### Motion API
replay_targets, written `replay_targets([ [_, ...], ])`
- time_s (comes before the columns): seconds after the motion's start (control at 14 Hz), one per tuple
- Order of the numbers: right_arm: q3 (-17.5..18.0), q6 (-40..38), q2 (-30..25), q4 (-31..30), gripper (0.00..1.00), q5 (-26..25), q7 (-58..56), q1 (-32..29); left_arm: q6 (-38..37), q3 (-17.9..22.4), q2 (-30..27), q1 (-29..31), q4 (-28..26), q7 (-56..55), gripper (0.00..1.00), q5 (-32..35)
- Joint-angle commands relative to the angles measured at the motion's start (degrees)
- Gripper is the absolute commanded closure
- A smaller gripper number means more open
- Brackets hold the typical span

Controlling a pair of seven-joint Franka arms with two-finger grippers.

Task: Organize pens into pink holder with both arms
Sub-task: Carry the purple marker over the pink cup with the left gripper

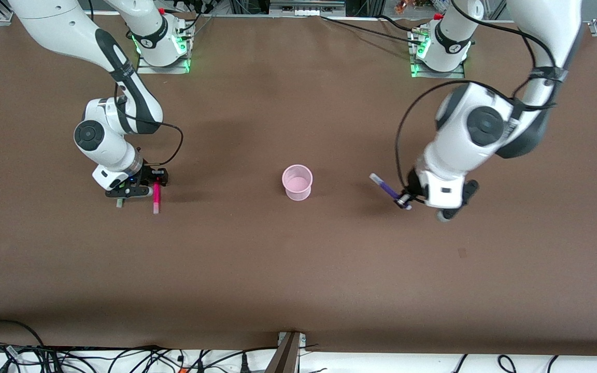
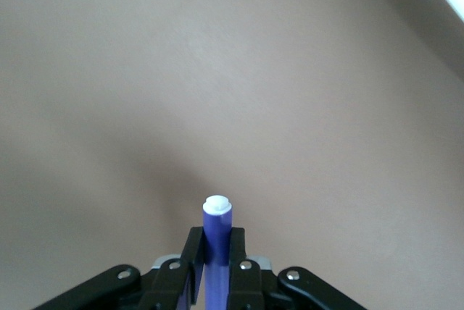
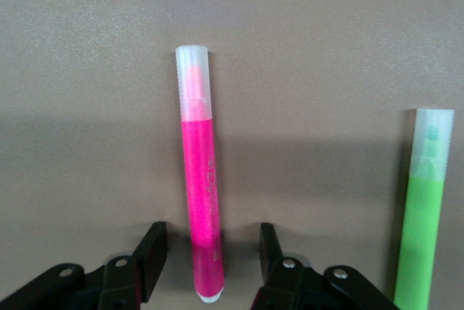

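Left pincer [image 1: 405,201] clamps the dark purple pen [image 2: 216,241] above the brown counter [image 1: 298,269]; right pincer [image 3: 210,252], half-open, straddles the magenta-pink pen [image 3: 199,172] lying there, untouched.

Right arm sweeps down from the upper left of the frame, elbow bent, wrist tipped low, its pincer [image 1: 138,190] right at the tabletop [image 1: 298,269] at mid-left. In the right wrist view the two fingers [image 3: 148,256] stand apart with a clear gap between them. Over on the right side of the frame, the left arm folds sharply at the elbow, wrist angled downward, and its pincer [image 1: 404,199] sits clamped tight, raised above the tabletop.
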Motion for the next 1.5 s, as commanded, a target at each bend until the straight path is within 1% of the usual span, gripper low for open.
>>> replay_targets([
  [0.0, -0.01, 0.86, -0.13, -0.74, 0.51, 0.93, -0.19, 0.09, -0.65, 0.63, 2.2, -7.53, 3.7, -15.61, 1.0, 9.82],
  [0.07, -0.01, 0.86, -0.13, -0.74, 0.54, 0.93, -0.45, 0.09, -0.65, 0.71, 2.99, -9.9, 4.66, -19.84, 1.0, 12.46],
  [0.14, -0.01, 0.86, -0.13, -0.74, 0.6, 0.93, -0.89, 0.09, -0.74, 0.89, 3.87, -11.75, 5.72, -23.1, 1.0, 14.57],
  [0.29, -0.01, 0.86, -0.13, -0.74, 0.74, 0.93, -0.98, 0.0, -1.09, 1.15, 5.98, -15.71, 8.0, -29.6, 1.0, 20.45],
  [0.43, -0.01, 0.77, -0.13, -0.74, 0.88, 0.93, -0.98, 0.0, -1.09, 1.15, 7.65, -18.35, 8.45, -35.94, 1.0, 27.31],
  [0.5, -0.01, 0.68, -0.22, -0.66, 0.91, 0.93, -1.07, 0.0, -1.18, 1.24, 8.7, -19.23, 8.97, -37.79, 1.0, 30.12],
  [0.64, 0.08, -1.59, -0.74, 0.04, 0.91, 0.93, -1.07, 0.0, -1.35, 1.59, 10.12, -20.99, 9.68, -39.47, 1.0, 33.39],
  [0.79, 0.08, -7.29, -0.92, 2.93, 0.91, 0.93, -0.98, 0.0, -3.28, 3.69, 10.91, -24.58, 10.64, -40.53, 1.0, 35.41],
  [0.86, 0.17, -11.41, -0.92, 5.3, 0.92, 1.19, -0.9, 0.0, -3.37, 5.79, 11.7, -27.12, 11.87, -41.06, 1.0, 36.03],
  [0.93, 0.17, -16.15, -0.92, 8.1, 0.92, 2.76, -0.9, 0.09, -3.37, 8.86, 12.05, -30.28, 12.92, -41.23, 1.0, 36.13],
  [1.07, 0.17, -25.73, -0.57, 14.26, 0.92, 7.33, -0.99, 0.18, -3.37, 15.45, 12.84, -36.61, 14.16, -41.41, 1.0, 35.95],
  [1.14, 0.17, -29.52, -0.4, 16.81, 0.92, 8.83, -0.81, 0.26, -3.46, 18.09, 13.02, -39.43, 14.34, -41.93, 1.0, 35.95],
  [1.21, 0.17, -32.25, -0.13, 18.66, 0.92, 10.15, -0.81, 0.18, -3.81, 19.59, 13.11, -41.19, 14.25, -42.55, 1.0, 36.04],
  [1.43, 0.17, -37.88, 1.36, 23.85, 0.92, 10.95, -0.37, 0.53, -6.36, 20.14, 13.55, -43.14, 14.34, -42.99, 1.0, 36.21],
])
